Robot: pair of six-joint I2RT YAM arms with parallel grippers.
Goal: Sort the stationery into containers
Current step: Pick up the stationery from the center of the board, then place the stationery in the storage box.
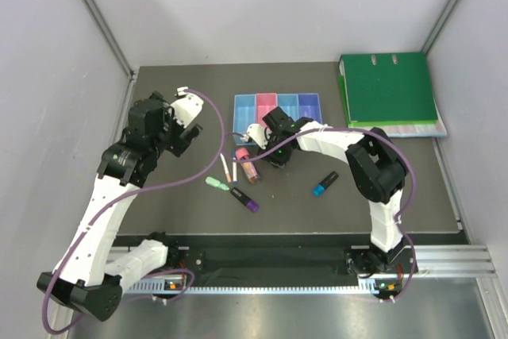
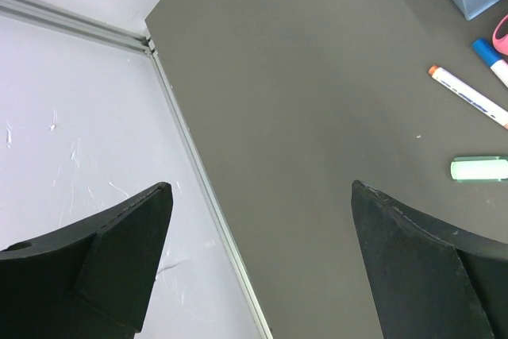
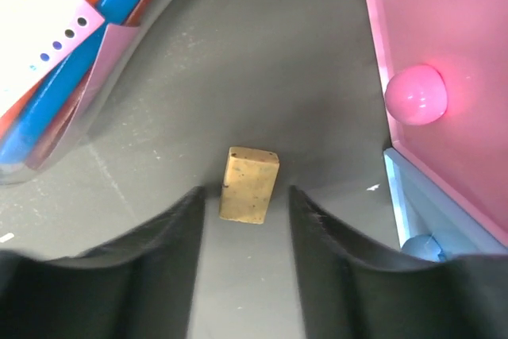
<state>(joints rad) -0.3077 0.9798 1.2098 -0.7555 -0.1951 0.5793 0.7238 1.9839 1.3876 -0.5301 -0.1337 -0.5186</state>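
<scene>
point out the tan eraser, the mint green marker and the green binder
tan eraser (image 3: 249,185), right wrist view, middle of its top face
mint green marker (image 2: 480,169), left wrist view, middle of the visible barrel
green binder (image 1: 387,89), top view, centre of its cover

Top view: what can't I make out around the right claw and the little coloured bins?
- Tan eraser: hidden under the right claw in the top view; seen only by the right wrist.
- Pink bin: cut off by the right wrist frame edge; top view too small for contents.
- Mint marker: cut by the left wrist edge.
</scene>
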